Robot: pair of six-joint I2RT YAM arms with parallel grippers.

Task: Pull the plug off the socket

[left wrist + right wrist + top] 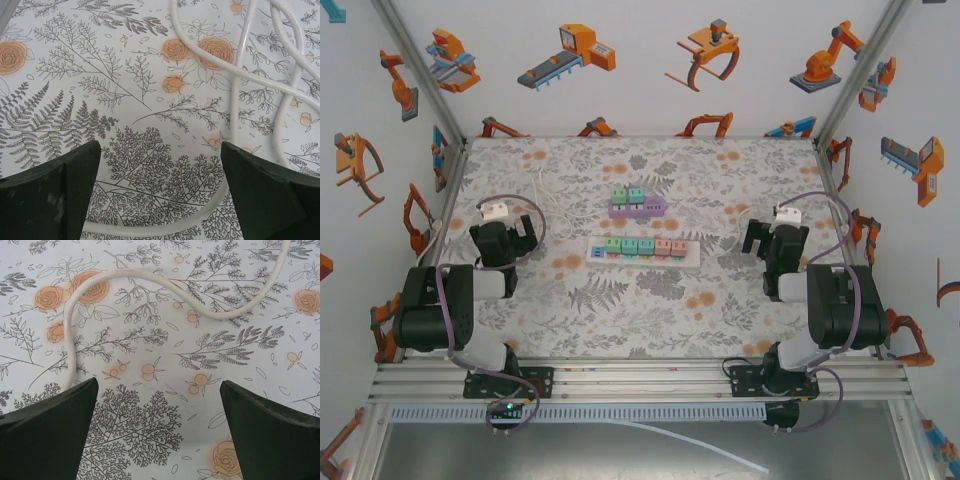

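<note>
Socket strip, long and white, with green and pink square plugs, mid desk, left tool at nine o'clock, right tool at three, both spread, empty.

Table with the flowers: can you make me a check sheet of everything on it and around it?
Surface: floral tablecloth, flat.
Job's things: white power strip at the middle with five coloured plugs in a row; purple power strip behind it with two more plugs.
Clutter: nothing seen.
Grippers: left gripper and right gripper are both open, holding nothing, over bare cloth.
Cables: looping white cable under the left gripper; another white cable under the right one.
Surroundings: white walls with orange robot pictures; metal frame at the near edge.
</note>
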